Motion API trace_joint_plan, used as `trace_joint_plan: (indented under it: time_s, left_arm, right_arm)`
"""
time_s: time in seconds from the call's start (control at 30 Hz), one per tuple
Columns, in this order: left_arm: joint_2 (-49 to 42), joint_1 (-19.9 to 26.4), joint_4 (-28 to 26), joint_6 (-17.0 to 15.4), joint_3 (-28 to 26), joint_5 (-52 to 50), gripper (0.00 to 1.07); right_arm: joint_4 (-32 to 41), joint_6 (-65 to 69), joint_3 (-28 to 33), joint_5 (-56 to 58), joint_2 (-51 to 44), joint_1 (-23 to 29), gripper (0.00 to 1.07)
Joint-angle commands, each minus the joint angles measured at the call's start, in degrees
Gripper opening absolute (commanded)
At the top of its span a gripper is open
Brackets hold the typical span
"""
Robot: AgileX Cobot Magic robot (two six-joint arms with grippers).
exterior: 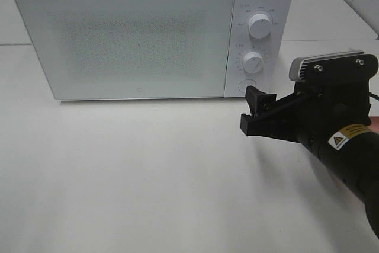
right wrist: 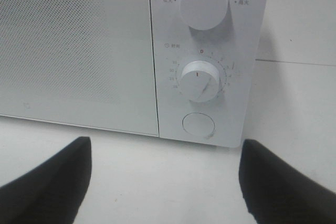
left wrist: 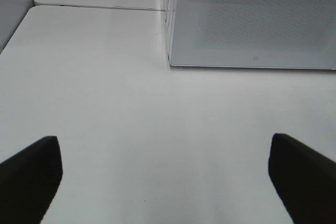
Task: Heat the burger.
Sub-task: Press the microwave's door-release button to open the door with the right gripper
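left claw (left wrist: 163,153) wide open, right claw (exterior: 251,109) open

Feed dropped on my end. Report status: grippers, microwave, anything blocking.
Left gripper open, empty, over table. Right gripper open, empty, facing round button on microwave. Door shut; burger not in view. Nothing in the way.

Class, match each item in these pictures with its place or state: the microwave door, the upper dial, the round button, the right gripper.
Items:
1. microwave door
2. upper dial
3. round button
4. right gripper

Descriptions:
A. lowest on the control panel
B. open and empty, in front of the control panel
C. shut
D. top of the control panel

Pairs: 1-C, 2-D, 3-A, 4-B
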Motion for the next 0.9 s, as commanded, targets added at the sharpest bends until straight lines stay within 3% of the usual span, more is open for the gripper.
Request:
trace_joint_plan:
  time_s: [0.03,0.2,0.37,0.6,0.63,0.7,0.8,0.87,0.9]
  left_arm:
    - [-1.5,-0.1,0.1,0.1,0.2,-0.5,1.00]
    - [-1.5,-0.1,0.1,0.1,0.2,-0.5,1.00]
    - [-1.5,-0.1,0.1,0.1,0.2,-0.5,1.00]
    - [-1.5,-0.1,0.1,0.1,0.2,-0.5,1.00]
    - [-1.5,-0.1,0.1,0.1,0.2,-0.5,1.00]
    - [-1.5,-0.1,0.1,0.1,0.2,-0.5,1.00]
    - [-1.5,-0.1,0.1,0.1,0.2,-0.5,1.00]
    - [-1.5,-0.1,0.1,0.1,0.2,-0.5,1.00]
    - [-1.5,-0.1,0.1,0.1,0.2,-0.5,1.00]
  right_arm:
    - [-0.3,6.1,0.0,-1.1,0.3,0.2,0.75]
    - [-0.3,13.8,0.0,-1.0,0.3,0.2,0.75]
    - [-0.3,28.3,0.0,-0.9,0.3,0.2,0.66]
    - [-0.3,51.9,0.0,-0.7,0.3,0.2,0.40]
    - [-0.3,51.9,0.0,-0.7,0.3,0.2,0.40]
    - [-0.3,59.4,0.0,-0.7,0.3,0.2,0.29]
    - [-0.3,64.0,0.0,-0.7,0.3,0.2,0.22]
    - [-0.2,71.8,0.0,-0.7,0.3,0.1,0.09]
    - [-0.2,71.8,0.0,-0.7,0.3,0.1,0.09]
